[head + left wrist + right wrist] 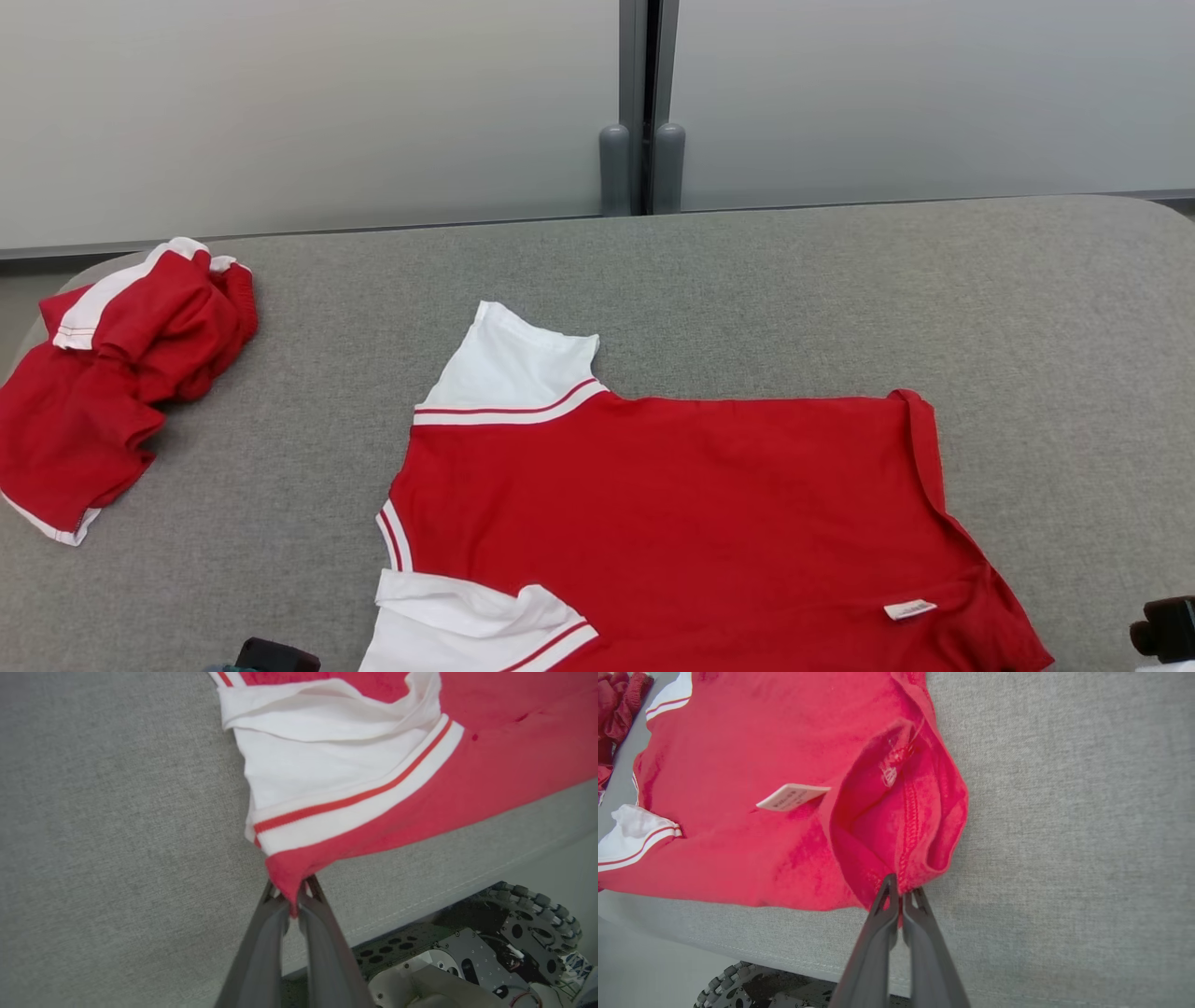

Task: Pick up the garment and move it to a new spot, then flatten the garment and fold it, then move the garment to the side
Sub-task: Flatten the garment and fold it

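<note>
Right tool (902,895), red shirt (738,742), illegible tag (793,797)

L end effector (293,895): slim dk-grey fingers (259,956); base (406,948) blk perforated, roller wheel (537,911).

A table (747,280) covered in grey woven fabric, its far corners rounded, lies under soft, even light. Behind the table's far edge stand two pale frosted glass panels (280,103), joined by a dark vertical post (640,56) with two rounded grey cylinders (614,168) at its foot. Below the table's near edge shows a pale grey floor (640,961).
</note>
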`<state>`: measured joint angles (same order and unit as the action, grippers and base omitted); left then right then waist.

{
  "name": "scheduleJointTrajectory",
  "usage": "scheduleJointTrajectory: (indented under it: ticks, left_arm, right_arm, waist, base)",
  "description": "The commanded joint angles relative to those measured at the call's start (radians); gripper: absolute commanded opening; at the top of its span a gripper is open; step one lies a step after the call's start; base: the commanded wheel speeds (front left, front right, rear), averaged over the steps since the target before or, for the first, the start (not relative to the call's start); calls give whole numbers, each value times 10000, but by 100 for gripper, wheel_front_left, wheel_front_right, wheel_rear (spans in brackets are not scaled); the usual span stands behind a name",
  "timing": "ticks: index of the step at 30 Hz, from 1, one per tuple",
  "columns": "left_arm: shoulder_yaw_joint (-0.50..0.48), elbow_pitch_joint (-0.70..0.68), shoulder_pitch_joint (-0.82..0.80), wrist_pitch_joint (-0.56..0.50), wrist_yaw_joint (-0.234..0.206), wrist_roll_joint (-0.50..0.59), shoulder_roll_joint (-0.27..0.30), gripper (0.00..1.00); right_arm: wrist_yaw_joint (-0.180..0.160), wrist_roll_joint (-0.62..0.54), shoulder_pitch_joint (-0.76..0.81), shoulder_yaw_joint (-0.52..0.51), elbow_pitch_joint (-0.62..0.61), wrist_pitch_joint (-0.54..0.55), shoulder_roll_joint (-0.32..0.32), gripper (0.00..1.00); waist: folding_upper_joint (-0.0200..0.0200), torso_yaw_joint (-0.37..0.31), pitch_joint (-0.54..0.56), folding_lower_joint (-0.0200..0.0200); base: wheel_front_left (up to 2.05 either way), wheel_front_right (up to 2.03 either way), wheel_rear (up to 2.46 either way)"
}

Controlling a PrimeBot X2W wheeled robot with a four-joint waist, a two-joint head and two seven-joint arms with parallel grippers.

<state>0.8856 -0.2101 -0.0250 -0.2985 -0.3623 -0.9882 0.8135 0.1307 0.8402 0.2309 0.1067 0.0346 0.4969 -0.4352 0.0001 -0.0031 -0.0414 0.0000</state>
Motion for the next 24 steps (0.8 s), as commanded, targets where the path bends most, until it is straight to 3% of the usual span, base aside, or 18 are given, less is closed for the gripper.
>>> scheduleJointTrajectory:
  ticks: [1,2,10,15,19,24]
  left_arm:
    - [-28,28,70,-51,-48,-67,63,100]
    - [-3,23,91,-113,-56,-107,58,100]
    - [-247,-287,-47,-180,-269,-98,410,100]
    - [-655,-634,-719,19,-60,174,738,100]
    - [-999,-533,-1721,-4,402,306,656,100]
    - [-1264,344,-3360,-392,1485,134,212,100]
  right_arm:
    - [2,-118,79,-134,-110,43,51,60]
    - [2,-202,90,-267,-201,137,180,100]
    - [4,-699,229,-1071,-973,685,702,100]
    - [4,-924,-213,-1629,-1540,531,748,100]
    - [4,-1091,-1178,-1822,-1638,321,658,100]
    - [4,-1112,-2794,-1558,-1117,182,617,100]
  waist:
    - [-1,-8,-16,0]
    - [-1,-13,-36,0]
    - [-1,-37,-56,0]
    - [-1,-94,-179,0]
    - [-1,-190,-468,0]
    - [-1,-279,-1077,0]
  base:
    - [0,0,0]
    - [0,0,0]
    - [0,0,0]
    - [0,0,0]
    - [0,0,0]
    - [0,0,0]
